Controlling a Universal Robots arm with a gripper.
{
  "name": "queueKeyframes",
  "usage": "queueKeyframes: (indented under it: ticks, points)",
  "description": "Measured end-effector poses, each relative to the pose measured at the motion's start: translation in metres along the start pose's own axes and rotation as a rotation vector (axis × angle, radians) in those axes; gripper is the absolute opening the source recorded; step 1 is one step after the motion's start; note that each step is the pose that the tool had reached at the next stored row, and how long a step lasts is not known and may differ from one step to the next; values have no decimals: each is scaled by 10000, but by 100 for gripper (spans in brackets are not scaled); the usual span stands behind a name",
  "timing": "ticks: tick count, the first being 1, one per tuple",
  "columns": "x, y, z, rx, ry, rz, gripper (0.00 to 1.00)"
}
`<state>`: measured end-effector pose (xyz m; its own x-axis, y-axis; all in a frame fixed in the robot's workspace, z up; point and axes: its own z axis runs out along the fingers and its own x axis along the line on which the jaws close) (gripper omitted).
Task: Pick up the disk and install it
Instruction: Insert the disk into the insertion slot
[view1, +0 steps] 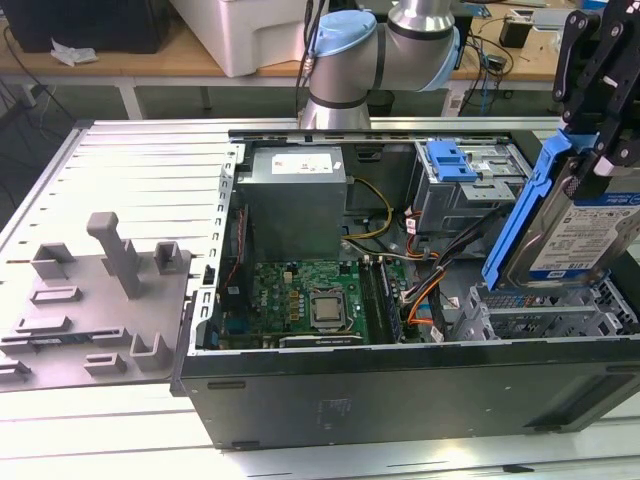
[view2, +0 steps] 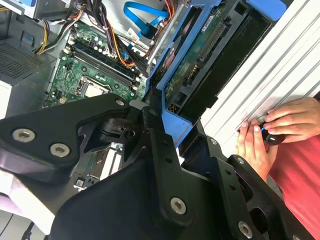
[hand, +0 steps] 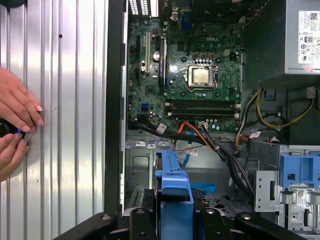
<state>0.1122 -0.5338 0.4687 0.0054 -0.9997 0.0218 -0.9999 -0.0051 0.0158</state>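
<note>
We are seeing the gripper clamping the disk; it is hanging tilted above the open computer case, over the drive cage at the exterior view's right.

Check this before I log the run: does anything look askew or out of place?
The blue-framed silver hard drive hangs steeply tilted in the black gripper over the open computer case. A person's hands rest on the ribbed table beside it.
</note>
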Motion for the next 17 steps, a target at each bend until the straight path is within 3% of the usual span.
queueKeyframes:
  ticks: [17]
  points:
    - [18, -8, 35, 0, -15, -1, 37]
